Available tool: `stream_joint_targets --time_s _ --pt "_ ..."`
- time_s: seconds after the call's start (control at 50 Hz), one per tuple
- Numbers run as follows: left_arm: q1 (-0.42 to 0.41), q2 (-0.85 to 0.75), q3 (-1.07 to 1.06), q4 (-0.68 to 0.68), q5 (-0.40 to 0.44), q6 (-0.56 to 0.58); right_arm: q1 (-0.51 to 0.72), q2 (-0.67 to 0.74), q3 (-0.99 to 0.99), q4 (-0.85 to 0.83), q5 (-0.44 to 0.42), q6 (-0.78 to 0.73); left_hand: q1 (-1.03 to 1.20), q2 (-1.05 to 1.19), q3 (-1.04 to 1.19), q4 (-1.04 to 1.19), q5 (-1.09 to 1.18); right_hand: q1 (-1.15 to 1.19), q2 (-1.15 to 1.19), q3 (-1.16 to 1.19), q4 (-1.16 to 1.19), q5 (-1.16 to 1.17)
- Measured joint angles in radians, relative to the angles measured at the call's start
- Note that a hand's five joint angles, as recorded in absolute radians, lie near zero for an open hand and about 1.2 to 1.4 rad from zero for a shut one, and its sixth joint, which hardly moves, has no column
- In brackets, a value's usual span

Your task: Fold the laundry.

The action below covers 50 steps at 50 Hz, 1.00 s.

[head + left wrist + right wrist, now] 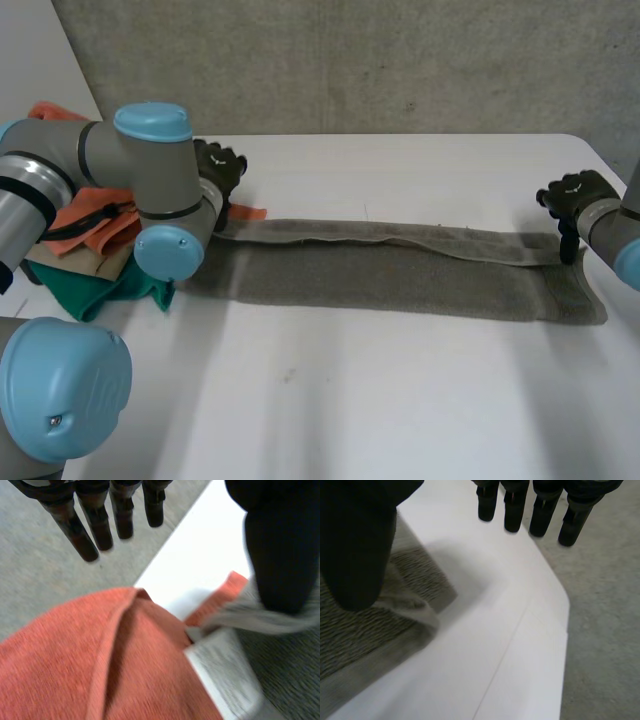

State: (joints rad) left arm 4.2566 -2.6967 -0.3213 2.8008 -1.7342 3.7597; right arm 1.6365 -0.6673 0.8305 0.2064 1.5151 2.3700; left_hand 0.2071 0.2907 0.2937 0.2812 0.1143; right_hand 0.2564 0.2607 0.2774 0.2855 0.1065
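Left hand [218, 168] at left end of grey towel [400, 275], right hand [575, 193] at right end; both spread, pinching nothing. Risk: left snags the touching orange cloth [100, 670] too.

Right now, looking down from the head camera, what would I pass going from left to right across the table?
A pile of orange and green cloths → left hand at the towel's end → long grey towel → right hand at its other end.
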Motion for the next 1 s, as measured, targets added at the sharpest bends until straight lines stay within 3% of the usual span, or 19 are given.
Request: stream_joint_targets --time_s 0.08,0.18,0.32,0.42,0.54,0.64,0.78,0.88,1.0 --pt "-0.005 0.031 -0.051 0.093 -0.001 0.008 0.004 -0.022 0.01 -0.014 0.022 0.058 -0.017 -0.086 -0.085 -0.083 -0.064 -0.033 -0.046 -0.068 -0.069 -0.063" --pt "0.001 0.088 -0.148 0.184 0.013 0.017 -0.004 -0.073 0.055 0.002 -0.016 0.11 -0.017 -0.086 -0.085 -0.083 -0.064 -0.033 -0.046 -0.068 -0.069 -0.063" --pt "0.023 0.132 -0.279 0.307 0.119 0.086 -0.028 -0.132 0.14 0.01 -0.187 0.14 -0.017 -0.086 -0.085 -0.083 -0.064 -0.033 -0.046 -0.068 -0.069 -0.063" --pt "0.025 0.082 -0.258 0.304 0.17 0.145 -0.027 -0.066 0.103 -0.005 -0.218 0.13 -0.017 -0.086 -0.085 -0.083 -0.064 -0.033 -0.046 -0.068 -0.069 -0.063" --pt "0.029 -0.036 -0.119 0.329 0.189 0.192 -0.015 0.066 -0.017 -0.094 -0.204 0.139 -0.017 -0.086 -0.085 -0.083 -0.064 -0.033 -0.046 -0.068 -0.069 -0.063" --pt "0.048 -0.22 0.2 0.361 0.175 0.245 0.0 0.203 -0.157 -0.311 -0.116 0.204 -0.017 -0.086 -0.085 -0.083 -0.064 -0.033 -0.046 -0.068 -0.069 -0.063" --pt "0.047 -0.286 0.416 0.304 0.148 0.212 0.016 0.225 -0.189 -0.447 -0.015 0.276 -0.017 -0.086 -0.085 -0.083 -0.064 -0.033 -0.046 -0.068 -0.069 -0.063" --pt "0.034 -0.186 0.3 0.261 0.136 0.117 0.011 0.142 -0.122 -0.343 -0.028 0.298 -0.017 -0.086 -0.085 -0.083 -0.064 -0.033 -0.046 -0.068 -0.069 -0.063" --pt "0.033 0.023 -0.018 0.302 0.15 0.023 -0.022 -0.014 0.01 -0.101 -0.089 0.271 -0.017 -0.086 -0.085 -0.083 -0.064 -0.033 -0.046 -0.068 -0.069 -0.063"
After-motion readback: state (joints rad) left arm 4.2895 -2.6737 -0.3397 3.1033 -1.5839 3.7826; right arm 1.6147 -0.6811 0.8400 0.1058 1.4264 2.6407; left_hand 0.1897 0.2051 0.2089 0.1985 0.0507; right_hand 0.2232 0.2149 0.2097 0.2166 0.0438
